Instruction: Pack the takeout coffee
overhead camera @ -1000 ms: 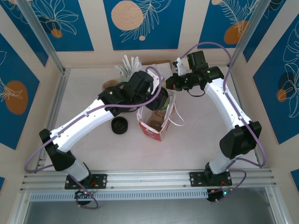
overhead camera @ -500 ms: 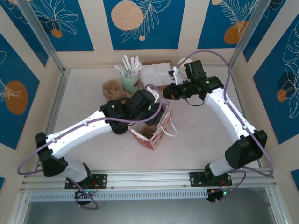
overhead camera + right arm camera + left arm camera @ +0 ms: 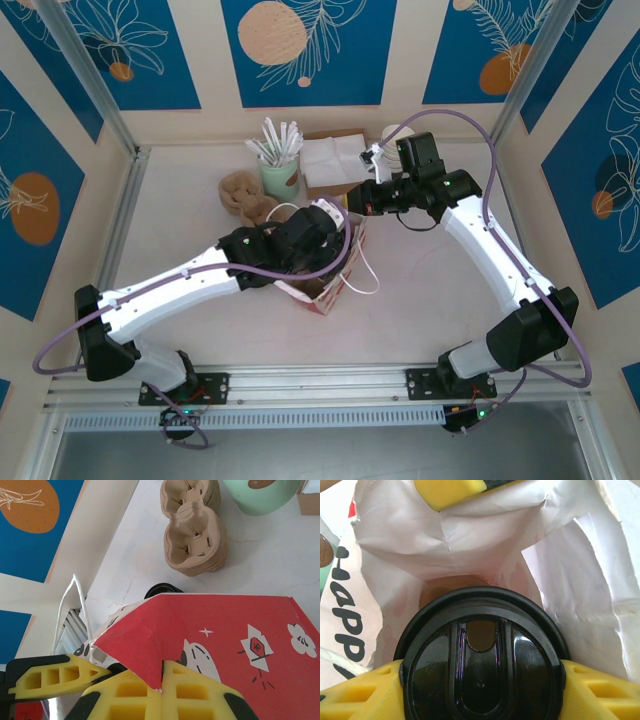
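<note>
Left gripper (image 3: pixel 480 695): we see it clamped on the takeout coffee (image 3: pixel 481 650), paper bag (image 3: pixel 485 540) walls close around.
Right gripper (image 3: pixel 161 690): pinching the bag's red wall.
Far left: cup carriers (image 3: pixel 192 535), mint cup (image 3: pixel 260 495).

Lab cell; aluminium frame (image 3: pixel 300 385), printed panels (image 3: pixel 300 50)

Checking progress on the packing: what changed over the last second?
The left end effector, gripping the takeout coffee, swung toward the near edge and lowered it into the mouth of the paper bag; the bag shifted slightly near-left. The right end effector stayed clamped on the bag's rim; the carrier stack didn't move.
</note>
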You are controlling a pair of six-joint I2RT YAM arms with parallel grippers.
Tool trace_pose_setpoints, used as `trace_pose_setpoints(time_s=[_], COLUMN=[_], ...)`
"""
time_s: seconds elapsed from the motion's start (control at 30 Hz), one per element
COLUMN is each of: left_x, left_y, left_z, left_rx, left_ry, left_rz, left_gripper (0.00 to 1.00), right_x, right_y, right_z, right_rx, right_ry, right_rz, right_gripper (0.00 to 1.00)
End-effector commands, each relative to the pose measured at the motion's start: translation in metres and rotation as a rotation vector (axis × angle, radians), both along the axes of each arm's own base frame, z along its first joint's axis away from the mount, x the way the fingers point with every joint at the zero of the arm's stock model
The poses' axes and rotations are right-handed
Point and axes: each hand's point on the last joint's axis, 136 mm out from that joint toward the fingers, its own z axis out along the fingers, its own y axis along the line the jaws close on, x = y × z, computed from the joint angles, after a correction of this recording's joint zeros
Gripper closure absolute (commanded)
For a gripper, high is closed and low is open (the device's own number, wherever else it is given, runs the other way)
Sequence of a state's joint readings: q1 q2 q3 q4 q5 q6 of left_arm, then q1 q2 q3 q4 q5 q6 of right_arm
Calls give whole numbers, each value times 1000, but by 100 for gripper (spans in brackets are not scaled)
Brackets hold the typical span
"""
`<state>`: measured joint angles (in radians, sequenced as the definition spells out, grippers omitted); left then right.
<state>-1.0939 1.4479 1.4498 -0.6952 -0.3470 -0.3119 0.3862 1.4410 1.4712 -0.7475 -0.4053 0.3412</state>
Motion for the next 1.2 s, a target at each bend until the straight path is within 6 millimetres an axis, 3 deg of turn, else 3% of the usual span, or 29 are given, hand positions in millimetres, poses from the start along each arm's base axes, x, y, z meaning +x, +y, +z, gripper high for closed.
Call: trace_pose_setpoints(time_s=[0.0, 0.2, 0.53, 0.93, 1.17], left_x=[-1, -1, 3, 21, 40], left_y=[-3, -10, -4, 20, 37], left_z=[13, 25, 19, 5, 9], left_rx=[-27, -31, 28, 73, 49], left_ry=[-25, -41, -53, -85, -92], left_rz=[5, 8, 73, 196, 252], left_gripper=[36, 36, 36, 34, 34], right_x=[-3, 10, 17, 4, -9], right_y=[6, 0, -4, 2, 4], right_z=[13, 2, 0, 4, 11], right_rx=[45, -1, 7, 48, 73], right_ry=[16, 80, 202, 214, 154], right_rz=[1, -80, -155, -95, -28], right_gripper=[100, 100, 100, 100, 100])
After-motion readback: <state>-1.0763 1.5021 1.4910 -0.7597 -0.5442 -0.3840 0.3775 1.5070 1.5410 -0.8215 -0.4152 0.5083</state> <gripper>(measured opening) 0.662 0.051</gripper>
